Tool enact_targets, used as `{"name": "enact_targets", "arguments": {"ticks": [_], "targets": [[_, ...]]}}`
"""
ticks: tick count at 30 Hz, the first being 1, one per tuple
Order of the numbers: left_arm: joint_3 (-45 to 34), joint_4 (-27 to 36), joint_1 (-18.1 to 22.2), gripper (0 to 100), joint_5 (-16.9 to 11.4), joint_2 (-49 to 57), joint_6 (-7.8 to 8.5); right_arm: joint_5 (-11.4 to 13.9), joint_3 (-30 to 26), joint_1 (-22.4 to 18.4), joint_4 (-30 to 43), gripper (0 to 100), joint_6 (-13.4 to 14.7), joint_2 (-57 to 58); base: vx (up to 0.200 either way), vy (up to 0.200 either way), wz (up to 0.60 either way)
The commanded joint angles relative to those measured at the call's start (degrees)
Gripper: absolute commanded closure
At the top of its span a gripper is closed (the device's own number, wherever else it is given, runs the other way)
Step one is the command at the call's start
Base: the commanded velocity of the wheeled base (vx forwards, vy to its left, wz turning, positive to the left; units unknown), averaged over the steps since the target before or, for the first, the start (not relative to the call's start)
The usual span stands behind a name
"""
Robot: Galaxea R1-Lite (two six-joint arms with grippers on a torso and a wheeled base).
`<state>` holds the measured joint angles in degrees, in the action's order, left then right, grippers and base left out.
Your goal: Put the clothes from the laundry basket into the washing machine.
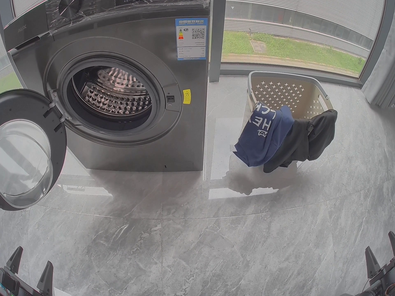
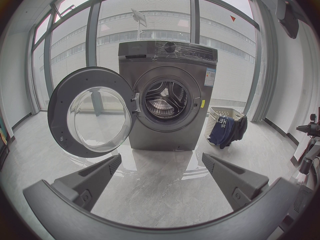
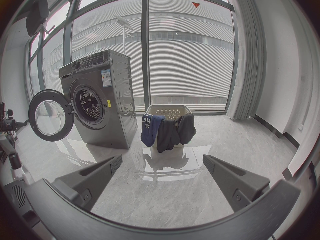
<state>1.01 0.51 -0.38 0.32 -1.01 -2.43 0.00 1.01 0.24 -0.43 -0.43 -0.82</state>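
A grey front-loading washing machine [image 1: 123, 87] stands at the left with its round door [image 1: 24, 153] swung wide and its drum [image 1: 115, 91] empty. To its right sits a beige laundry basket [image 1: 288, 89]. A blue shirt [image 1: 265, 134] and a black garment [image 1: 306, 138] hang over the basket's front rim. My left gripper [image 1: 31, 266] is open at the bottom left, far from the machine [image 2: 166, 94]. My right gripper [image 1: 382, 251] is open at the bottom right, well short of the basket [image 3: 170, 112]. Both hold nothing.
Glossy grey marble floor [image 1: 197, 235] spreads between me and the machine. Tall windows [image 1: 296, 25] run behind the basket, with a curtain [image 1: 380, 83] at the far right. The open door juts out over the floor on the left.
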Motion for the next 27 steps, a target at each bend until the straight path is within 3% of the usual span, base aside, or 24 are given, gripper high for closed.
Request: {"name": "enact_targets", "arguments": {"ticks": [1,20,27], "targets": [[-0.7,0.0,-0.1,0,0.0,0.5,-0.04,0.0,-1.0,0.0,0.0,0,0.0,0.8,0.000,0.000,0.00],[-0.7,0.0,0.0,0,0.0,0.5,0.05,0.0,-1.0,0.0,0.0,0,0.0,0.8,0.189,0.000,0.00],[-0.7,0.0,-0.1,0,-0.1,0.5,0.14,0.0,-1.0,0.0,0.0,0,0.0,0.8,0.000,0.000,0.00]]}}
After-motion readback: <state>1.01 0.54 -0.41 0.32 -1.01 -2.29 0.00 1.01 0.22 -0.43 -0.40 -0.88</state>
